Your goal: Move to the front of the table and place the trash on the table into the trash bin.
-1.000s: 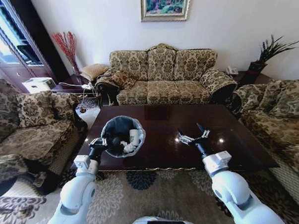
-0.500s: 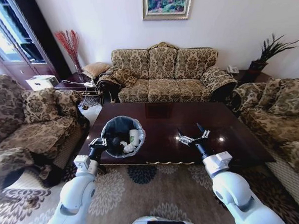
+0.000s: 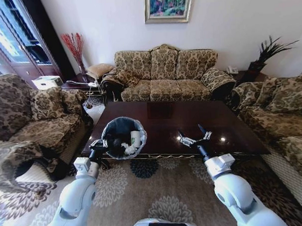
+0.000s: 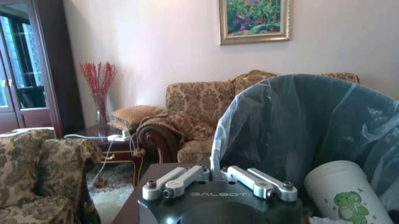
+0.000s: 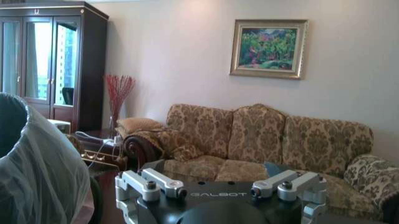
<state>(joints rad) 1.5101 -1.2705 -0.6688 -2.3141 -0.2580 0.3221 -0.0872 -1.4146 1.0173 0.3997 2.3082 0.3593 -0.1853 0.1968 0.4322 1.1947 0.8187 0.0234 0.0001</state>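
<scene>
The view has backed off; left gripper (image 3: 103,143) seemingly pinches the trash bin (image 3: 123,137) rim, right gripper (image 3: 194,137) spread, empty

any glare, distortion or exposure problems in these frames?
Head view: strong wide-angle bending at the edges; window at the left blown out; small bright glints on the glossy table beside the right gripper. Left wrist view: the trash bin liner looms close, cup cut by the frame edge. Right wrist view: even light, cabinet glass bright.
</scene>
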